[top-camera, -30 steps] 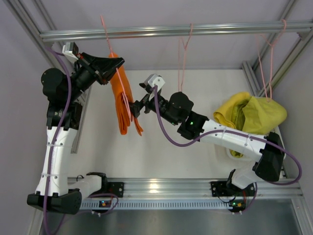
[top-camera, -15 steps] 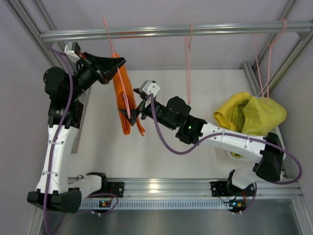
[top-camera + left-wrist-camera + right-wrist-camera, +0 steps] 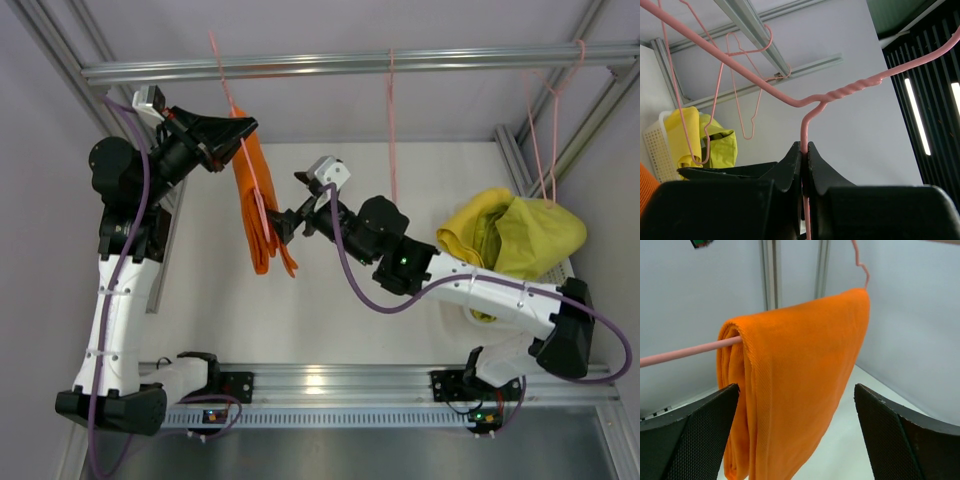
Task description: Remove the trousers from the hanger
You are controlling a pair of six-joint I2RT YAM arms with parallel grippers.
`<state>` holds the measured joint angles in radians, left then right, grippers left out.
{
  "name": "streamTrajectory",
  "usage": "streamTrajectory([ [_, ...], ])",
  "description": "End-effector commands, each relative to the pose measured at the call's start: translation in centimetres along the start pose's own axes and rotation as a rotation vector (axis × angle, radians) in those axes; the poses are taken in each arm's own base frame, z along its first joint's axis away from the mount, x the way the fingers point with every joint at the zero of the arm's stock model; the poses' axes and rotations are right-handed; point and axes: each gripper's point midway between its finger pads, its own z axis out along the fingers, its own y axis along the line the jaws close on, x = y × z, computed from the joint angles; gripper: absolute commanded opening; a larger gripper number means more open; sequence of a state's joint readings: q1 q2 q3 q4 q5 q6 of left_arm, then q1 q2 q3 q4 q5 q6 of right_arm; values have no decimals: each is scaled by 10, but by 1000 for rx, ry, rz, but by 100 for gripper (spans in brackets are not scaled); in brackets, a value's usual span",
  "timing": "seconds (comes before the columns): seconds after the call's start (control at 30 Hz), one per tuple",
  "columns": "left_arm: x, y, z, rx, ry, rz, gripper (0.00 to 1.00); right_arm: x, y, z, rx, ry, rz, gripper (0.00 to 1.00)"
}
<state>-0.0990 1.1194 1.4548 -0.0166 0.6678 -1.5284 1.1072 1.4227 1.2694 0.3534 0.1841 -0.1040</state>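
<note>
At right end of worktop [image 3: 320, 320], yellow trousers [image 3: 468, 235] and yellow-green trousers [image 3: 545, 235] piled in white basket [image 3: 654, 150]; two bare hangers [image 3: 391, 110] on rail [image 3: 300, 66], so two of three look done. Orange trousers [image 3: 255, 215] draped over pink hanger [image 3: 810, 102], not yet off. Left gripper [image 3: 236, 130] clamped on hanger shoulder. Right gripper [image 3: 279, 224] wide open, empty, just beside cloth. Left to do: pull orange pair free

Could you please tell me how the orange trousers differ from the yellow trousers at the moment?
The orange trousers hang draped over a pink hanger; the yellow trousers lie heaped over the white basket. The orange trousers are smoothly folded, the yellow trousers crumpled. Both are plain cloth.
</note>
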Motion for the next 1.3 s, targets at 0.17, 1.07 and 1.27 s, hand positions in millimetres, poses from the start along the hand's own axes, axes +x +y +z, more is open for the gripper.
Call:
streamTrajectory([
  [0.17,5,-68,-12,222,-28,157,0,-48,-25,-14,88,-128,24,82],
  [1.07,6,-79,-8,243,-12,132,0,-28,-28,24,170,-80,84,88],
  [1.27,7,-94,-12,270,-14,135,0,-8,-39,24,207,-46,68,86],
])
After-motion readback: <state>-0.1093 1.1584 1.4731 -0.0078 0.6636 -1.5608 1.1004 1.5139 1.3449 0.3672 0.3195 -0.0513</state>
